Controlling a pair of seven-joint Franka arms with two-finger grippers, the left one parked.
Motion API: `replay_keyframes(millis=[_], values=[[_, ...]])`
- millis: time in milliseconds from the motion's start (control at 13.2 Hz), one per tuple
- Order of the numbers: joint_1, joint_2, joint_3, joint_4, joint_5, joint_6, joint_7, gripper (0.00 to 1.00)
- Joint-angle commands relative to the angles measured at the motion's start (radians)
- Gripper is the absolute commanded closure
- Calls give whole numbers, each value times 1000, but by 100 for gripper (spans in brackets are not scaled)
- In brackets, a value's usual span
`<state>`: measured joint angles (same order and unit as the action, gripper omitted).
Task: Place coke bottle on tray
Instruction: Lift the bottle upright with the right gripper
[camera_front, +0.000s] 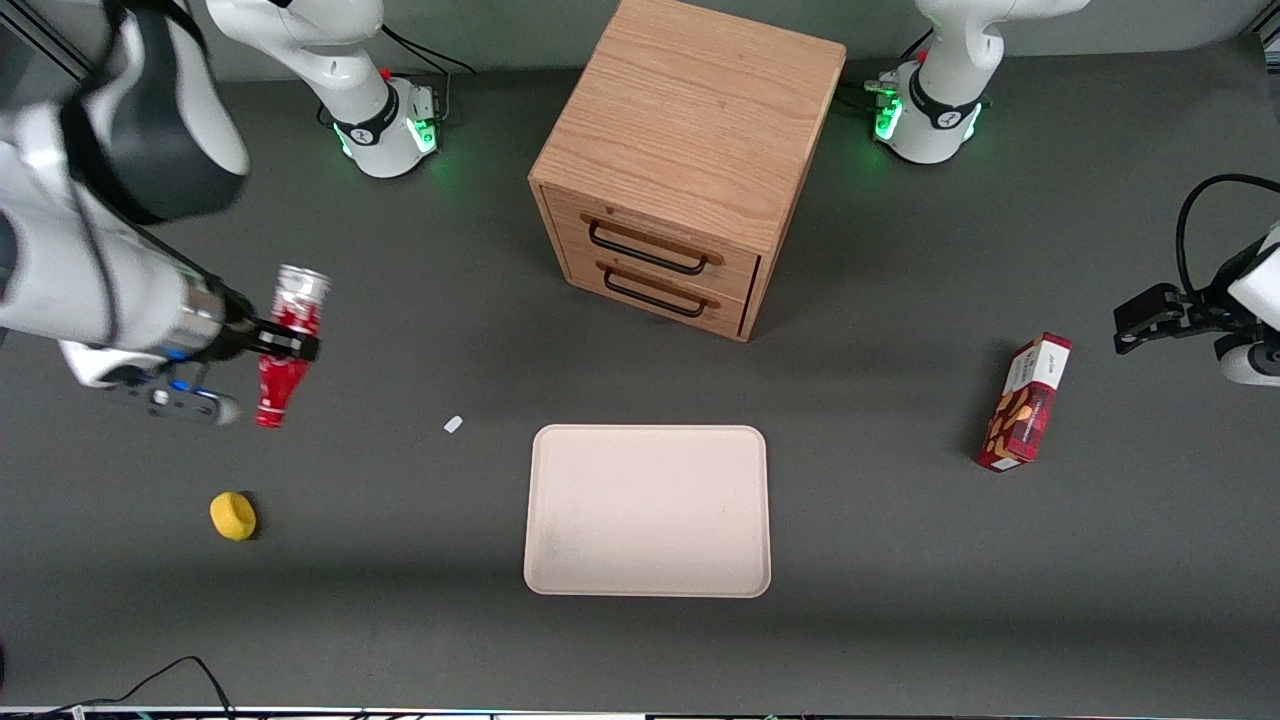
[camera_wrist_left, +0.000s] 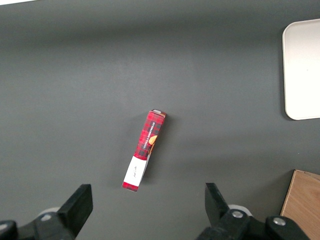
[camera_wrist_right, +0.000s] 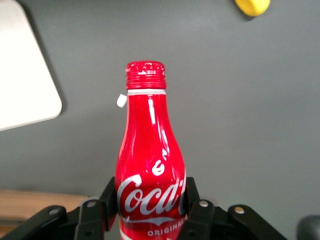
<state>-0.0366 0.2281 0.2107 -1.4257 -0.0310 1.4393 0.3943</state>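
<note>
The gripper (camera_front: 285, 345) clamps the coke bottle (camera_front: 288, 345) above the table.

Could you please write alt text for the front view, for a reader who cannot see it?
The gripper holds the coke bottle above the table, toward the working arm's end. The beige tray lies bare, nearer the camera than the wooden drawer cabinet.

Gripper (camera_front: 285, 348) clamped on coke bottle (camera_front: 287, 345), raised above the table toward the working arm's end, tray (camera_front: 648, 510) nearer the front camera than drawer cabinet (camera_front: 680, 160), snack box (camera_front: 1025, 403) toward the parked arm's end.
</note>
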Motion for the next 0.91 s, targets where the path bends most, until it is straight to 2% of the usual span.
replay_keyframes(millis=[0,151,377,679,830], values=[[15,34,-45,181,22,-147,-112,100],[18,56,-42,194,11,-146,-109,100],[73,190,-33,325,10,-145,-54,100],[252,380,-47,465,8,-97,81,100],[315,454,-60,482,6,2,118,100]])
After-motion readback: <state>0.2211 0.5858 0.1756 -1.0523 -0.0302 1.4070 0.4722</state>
